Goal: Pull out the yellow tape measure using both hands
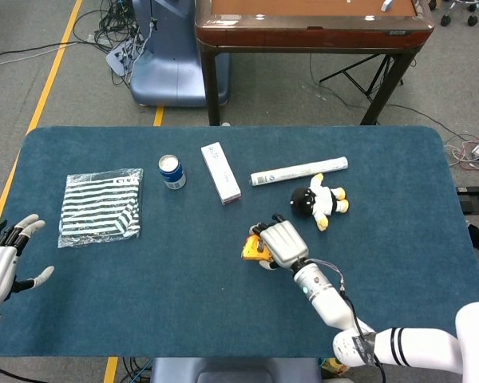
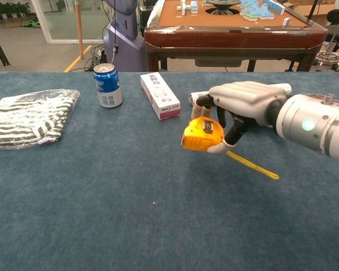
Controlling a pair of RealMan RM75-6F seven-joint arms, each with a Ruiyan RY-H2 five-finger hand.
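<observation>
The yellow tape measure (image 2: 202, 134) is held clear of the table (image 2: 130, 214), near the middle of the cloth and somewhat toward the robot's right. Its case is gripped from above and behind by the right hand (image 2: 241, 107), whose fingers are wrapped over the top while the thumb is pressed under the case. A short yellow wrist strap is seen trailing from the case, slanting down and toward the robot's right, with its free end lying on or just above the cloth; which of the two cannot be told. The long axis of the strap thus runs from the case outward toward the right side and the near edge of the table.

The left hand (image 1: 1, 267) is shown in the head view only, at the far left edge of the table, with its fingers spread and nothing in it. It is well apart from the tape measure, and the whole left half of the table lies between them.

The free end of the blade is judged to be the part to be taken by the left hand. Since the case is well apart from that hand, either a long reach across the table or a bringing of the case nearer by the right hand would probably be required.
</observation>
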